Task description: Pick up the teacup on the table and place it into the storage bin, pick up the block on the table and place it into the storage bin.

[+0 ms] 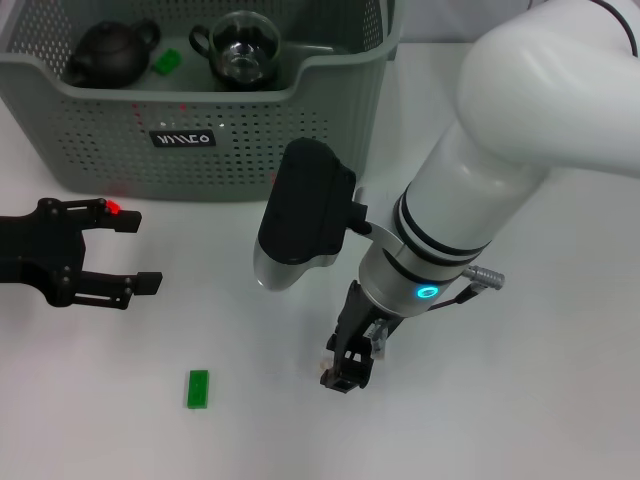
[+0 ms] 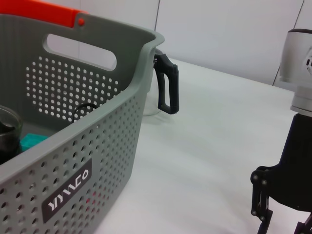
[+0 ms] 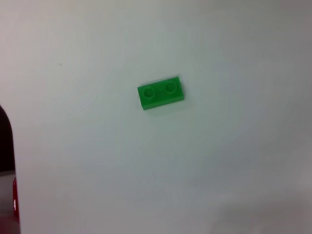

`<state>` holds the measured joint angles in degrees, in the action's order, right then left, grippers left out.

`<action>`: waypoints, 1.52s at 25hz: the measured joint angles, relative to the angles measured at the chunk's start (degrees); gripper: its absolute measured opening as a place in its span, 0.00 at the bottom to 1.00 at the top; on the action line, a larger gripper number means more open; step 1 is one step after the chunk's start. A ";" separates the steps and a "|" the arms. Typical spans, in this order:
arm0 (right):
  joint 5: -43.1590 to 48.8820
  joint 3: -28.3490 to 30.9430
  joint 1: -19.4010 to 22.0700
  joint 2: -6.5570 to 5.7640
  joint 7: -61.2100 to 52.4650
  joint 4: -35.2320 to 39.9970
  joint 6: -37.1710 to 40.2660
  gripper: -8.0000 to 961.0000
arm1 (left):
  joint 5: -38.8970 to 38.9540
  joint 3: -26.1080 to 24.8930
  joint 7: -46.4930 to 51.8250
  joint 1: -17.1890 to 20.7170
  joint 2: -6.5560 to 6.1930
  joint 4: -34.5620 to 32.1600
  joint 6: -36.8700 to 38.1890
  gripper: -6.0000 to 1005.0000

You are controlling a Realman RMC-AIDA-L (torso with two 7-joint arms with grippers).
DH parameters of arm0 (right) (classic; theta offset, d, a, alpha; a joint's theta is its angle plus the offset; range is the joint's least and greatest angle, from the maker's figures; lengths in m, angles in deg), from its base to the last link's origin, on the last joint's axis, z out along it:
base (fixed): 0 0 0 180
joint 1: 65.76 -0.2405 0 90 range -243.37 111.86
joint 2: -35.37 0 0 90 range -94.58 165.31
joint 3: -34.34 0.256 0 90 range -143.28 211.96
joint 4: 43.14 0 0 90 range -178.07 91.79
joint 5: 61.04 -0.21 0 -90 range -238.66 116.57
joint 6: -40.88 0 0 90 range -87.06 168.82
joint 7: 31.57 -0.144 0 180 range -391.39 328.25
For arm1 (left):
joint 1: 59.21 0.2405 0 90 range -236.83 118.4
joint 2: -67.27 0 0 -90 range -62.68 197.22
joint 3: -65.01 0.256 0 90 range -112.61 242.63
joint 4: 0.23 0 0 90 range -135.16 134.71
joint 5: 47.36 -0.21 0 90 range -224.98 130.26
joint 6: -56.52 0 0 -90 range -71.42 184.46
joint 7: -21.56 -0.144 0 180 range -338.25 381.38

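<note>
A small green two-stud block (image 1: pixel 198 389) lies flat on the white table near its front edge; it also shows alone in the right wrist view (image 3: pixel 161 92). My right gripper (image 1: pixel 350 366) hangs low over the table to the right of that block, apart from it. The grey-green storage bin (image 1: pixel 300 130) stands at the back left. Inside it are a clear glass teacup (image 1: pixel 240 46), a black teapot (image 1: pixel 108 54) and another green block (image 1: pixel 167 62). My left gripper (image 1: pixel 135 250) rests open and empty in front of the bin.
A glass jug with a black handle (image 2: pixel 165 87) stands just behind the bin's far corner. The bulky white right arm (image 1: pixel 500 150) reaches over the right half of the table. White tabletop (image 1: pixel 560 400) spreads around the block.
</note>
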<state>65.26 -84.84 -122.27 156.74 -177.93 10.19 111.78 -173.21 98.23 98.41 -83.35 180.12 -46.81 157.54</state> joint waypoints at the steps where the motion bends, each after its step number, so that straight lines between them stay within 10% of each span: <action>1: -0.03 0.00 -0.01 0.01 0.07 0.00 0.00 0.39 | 0.00 0.00 0.00 0.00 0.00 0.00 -0.01 0.87; 22: 0.07 -2.72 0.46 0.14 -1.02 -0.05 -2.61 0.40 | 0.21 0.00 -0.24 0.05 -0.18 0.09 -0.26 0.87; 30: 0.10 -2.23 0.51 -0.25 -1.13 1.49 -1.59 0.25 | 0.12 -0.09 -0.29 0.21 -0.29 0.09 -0.32 0.87; 38: 6.76 10.23 1.35 -0.81 -1.99 14.92 9.32 0.26 | 0.09 -0.09 -0.11 0.51 -0.50 0.03 -0.31 0.87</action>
<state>72.01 -74.61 -120.92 155.92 -179.92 25.11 121.10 -173.12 98.14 98.29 -82.84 179.62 -46.78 157.23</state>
